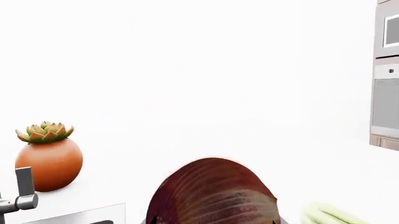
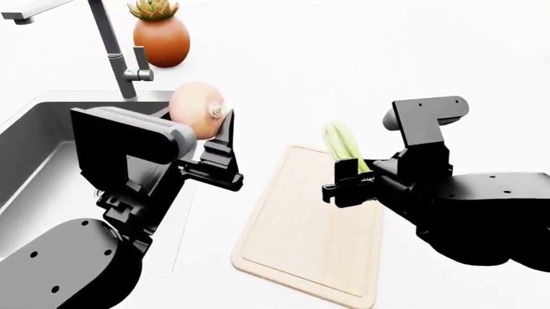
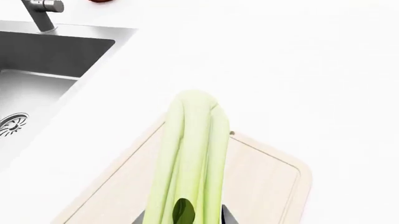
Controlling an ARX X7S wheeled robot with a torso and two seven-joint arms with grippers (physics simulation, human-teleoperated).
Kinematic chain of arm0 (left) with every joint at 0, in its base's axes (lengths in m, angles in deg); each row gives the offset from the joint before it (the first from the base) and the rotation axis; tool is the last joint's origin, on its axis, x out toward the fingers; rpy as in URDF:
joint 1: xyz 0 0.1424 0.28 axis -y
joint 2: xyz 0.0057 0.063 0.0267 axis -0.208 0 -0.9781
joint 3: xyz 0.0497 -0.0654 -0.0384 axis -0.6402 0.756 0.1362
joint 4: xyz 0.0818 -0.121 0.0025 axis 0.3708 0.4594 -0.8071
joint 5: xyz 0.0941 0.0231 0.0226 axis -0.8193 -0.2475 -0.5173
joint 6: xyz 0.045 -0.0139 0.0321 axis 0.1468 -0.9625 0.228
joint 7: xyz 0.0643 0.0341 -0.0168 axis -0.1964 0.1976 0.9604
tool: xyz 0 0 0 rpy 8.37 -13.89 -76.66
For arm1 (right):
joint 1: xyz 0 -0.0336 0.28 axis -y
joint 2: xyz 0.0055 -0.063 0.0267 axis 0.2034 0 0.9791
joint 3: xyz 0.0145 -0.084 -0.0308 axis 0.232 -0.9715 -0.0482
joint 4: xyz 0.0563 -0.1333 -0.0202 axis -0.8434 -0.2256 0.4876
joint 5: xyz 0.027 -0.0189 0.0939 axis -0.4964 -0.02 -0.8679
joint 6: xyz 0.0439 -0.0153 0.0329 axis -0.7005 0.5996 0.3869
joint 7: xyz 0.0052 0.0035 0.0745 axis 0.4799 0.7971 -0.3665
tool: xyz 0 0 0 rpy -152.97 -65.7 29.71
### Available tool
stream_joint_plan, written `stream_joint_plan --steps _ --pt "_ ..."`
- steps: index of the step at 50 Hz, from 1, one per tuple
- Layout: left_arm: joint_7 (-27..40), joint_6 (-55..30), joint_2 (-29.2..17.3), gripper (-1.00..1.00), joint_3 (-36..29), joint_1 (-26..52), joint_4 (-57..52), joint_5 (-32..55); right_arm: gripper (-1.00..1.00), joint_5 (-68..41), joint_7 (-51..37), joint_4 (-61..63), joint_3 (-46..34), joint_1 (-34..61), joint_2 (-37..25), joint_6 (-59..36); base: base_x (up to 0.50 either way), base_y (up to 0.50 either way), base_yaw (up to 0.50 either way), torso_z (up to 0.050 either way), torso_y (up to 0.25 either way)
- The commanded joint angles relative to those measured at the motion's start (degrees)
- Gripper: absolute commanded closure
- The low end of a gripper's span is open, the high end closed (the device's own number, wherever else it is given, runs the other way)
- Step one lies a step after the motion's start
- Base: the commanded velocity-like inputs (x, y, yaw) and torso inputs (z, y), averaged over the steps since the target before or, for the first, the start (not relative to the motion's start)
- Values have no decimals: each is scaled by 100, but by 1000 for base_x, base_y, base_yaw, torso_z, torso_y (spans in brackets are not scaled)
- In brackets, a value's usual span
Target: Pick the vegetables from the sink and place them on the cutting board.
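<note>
Cutting board (image 2: 297, 238): its near and middle surface lies bare and open from above. Over its far end the right gripper (image 2: 354, 182) and held celery (image 2: 342, 143) block passage. Left of the board, the left gripper (image 2: 213, 156) with the onion (image 2: 196, 109) bars the sink side; beyond stands the faucet (image 2: 116, 55).

L gripper (image 2: 215, 145) grips onion (image 2: 198, 109); R gripper (image 2: 354, 183) grips celery (image 2: 342, 143) over cutting board (image 2: 301, 238)

Kitchen: sink (image 2: 35, 148), wall oven (image 1: 386, 88).
</note>
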Motion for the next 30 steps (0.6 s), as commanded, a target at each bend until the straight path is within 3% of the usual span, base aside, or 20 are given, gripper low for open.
stream_joint_plan --steps 1,30 --pt "94 10 0 100 36 60 -25 96 100 68 151 -199 -45 -105 31 -16 0 0 0 0 0" --pt "97 110 -24 100 -18 2 0 89 100 550 676 -506 -236 -603 119 158 0 0 0 1 1"
